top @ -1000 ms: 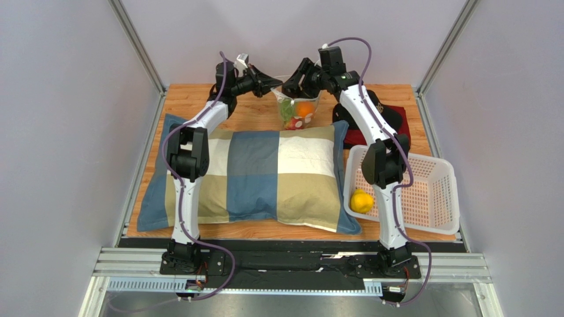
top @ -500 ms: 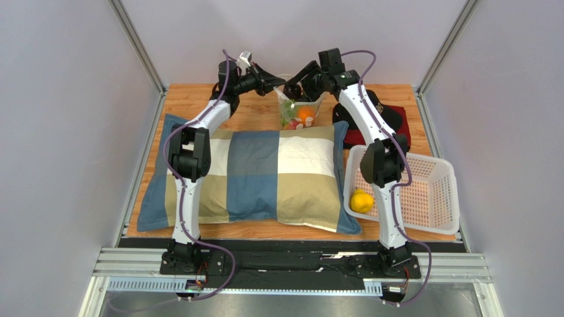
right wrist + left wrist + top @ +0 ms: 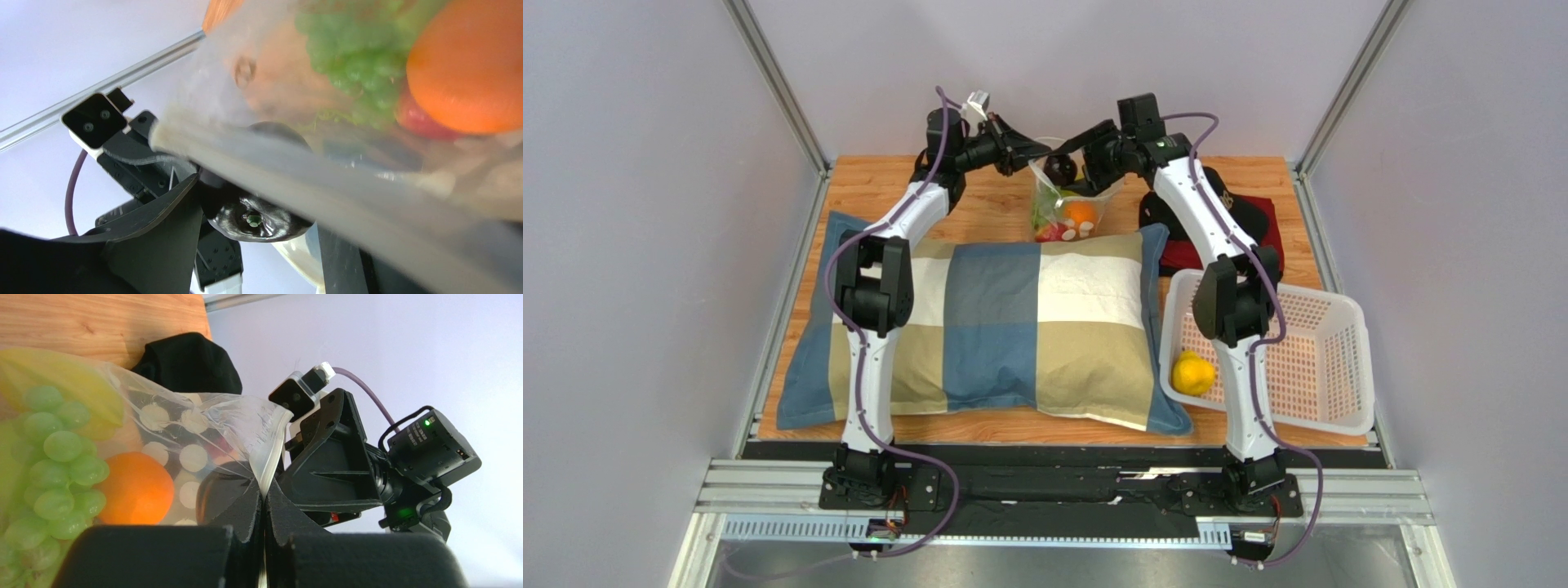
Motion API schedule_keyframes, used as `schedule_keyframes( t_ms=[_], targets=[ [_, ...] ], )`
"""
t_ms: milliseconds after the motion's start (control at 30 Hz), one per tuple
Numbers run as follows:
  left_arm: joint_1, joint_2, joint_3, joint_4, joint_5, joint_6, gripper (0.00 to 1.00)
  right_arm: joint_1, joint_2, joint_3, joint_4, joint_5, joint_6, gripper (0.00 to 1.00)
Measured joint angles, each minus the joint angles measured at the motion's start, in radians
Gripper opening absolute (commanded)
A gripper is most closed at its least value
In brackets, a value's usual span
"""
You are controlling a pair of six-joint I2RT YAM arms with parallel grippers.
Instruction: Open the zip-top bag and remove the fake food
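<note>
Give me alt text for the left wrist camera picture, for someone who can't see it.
The left gripper, shut, pinches the edge of a clear zip-top bag printed with white dots, with green grapes, an orange and a yellow fruit inside. Beyond the bag the right arm stands close, against a pale wall.

The pillow (image 3: 1001,325) covers the middle of the tabletop (image 3: 879,184) from its left edge right up to the basket (image 3: 1326,368), so no flat lane runs between the arms; the basket, a lemon (image 3: 1192,374) in its near left corner, fills the right front; a dark red and black cloth (image 3: 1247,233) lies behind it; bare wood shows at rear left and in a strip behind the pillow; at rear centre hangs the zip-top bag (image 3: 1066,206), its rim pinched by the left tool (image 3: 1038,157), while the right tool (image 3: 1066,159), fingers either side of a dark fruit (image 3: 255,217), crowds the mouth; the air above the pillow is open; side walls close both flanks.
</note>
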Motion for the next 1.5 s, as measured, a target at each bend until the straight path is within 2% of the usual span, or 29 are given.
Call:
schedule_keyframes(
  t_ms=[267,400,500,633,767,900,1000,1067,1100,1133,1167,1200,1300,1500],
  targets=[
    [0.004,0.0,0.01,-0.029,0.016,0.034,0.0,0.0,-0.149,-0.095,0.005,-0.1,-0.019,0.07],
    [0.021,0.0,0.029,-0.065,0.02,0.057,0.0,0.0,-0.219,-0.095,-0.027,-0.15,-0.145,0.08],
    [0.04,0.0,0.04,-0.079,0.02,0.064,0.0,-0.002,-0.279,-0.125,-0.085,-0.132,-0.29,0.08],
    [0.055,0.0,0.042,-0.084,0.021,0.06,0.0,-0.03,-0.453,-0.323,-0.222,-0.034,-0.518,0.1],
    [0.062,0.0,0.042,-0.064,0.023,0.039,0.0,-0.15,-0.661,-0.58,-0.34,0.137,-0.699,0.15],
    [0.06,0.0,0.042,-0.016,0.024,-0.006,0.0,-0.277,-0.844,-0.805,-0.42,0.288,-0.792,0.28],
    [0.058,0.0,0.042,0.024,0.024,-0.038,0.0,-0.33,-0.962,-1.003,-0.449,0.325,-0.802,0.41],
    [0.058,0.0,0.042,0.039,0.025,-0.053,0.0,-0.357,-1.01,-1.13,-0.446,0.322,-0.8,0.52],
    [0.058,0.0,0.042,0.045,0.028,-0.058,0.0,-0.365,-1.019,-1.173,-0.449,0.322,-0.798,0.63],
    [0.058,0.0,0.042,0.048,0.031,-0.062,0.0,-0.375,-1.02,-1.22,-0.449,0.322,-0.797,0.69],
    [0.058,0.0,0.042,0.051,0.033,-0.065,0.0,-0.38,-1.019,-1.253,-0.442,0.323,-0.796,0.72],
    [0.058,0.0,0.042,0.054,0.035,-0.068,0.0,-0.383,-1.016,-1.286,-0.429,0.327,-0.797,0.82],
    [0.058,0.0,0.042,0.062,0.039,-0.073,0.0,-0.383,-1.0,-1.32,-0.397,0.338,-0.801,0.97],
    [0.054,0.0,0.041,0.072,0.043,-0.077,0.0,-0.381,-0.927,-1.308,-0.336,0.384,-0.829,1.0]
  ],
)
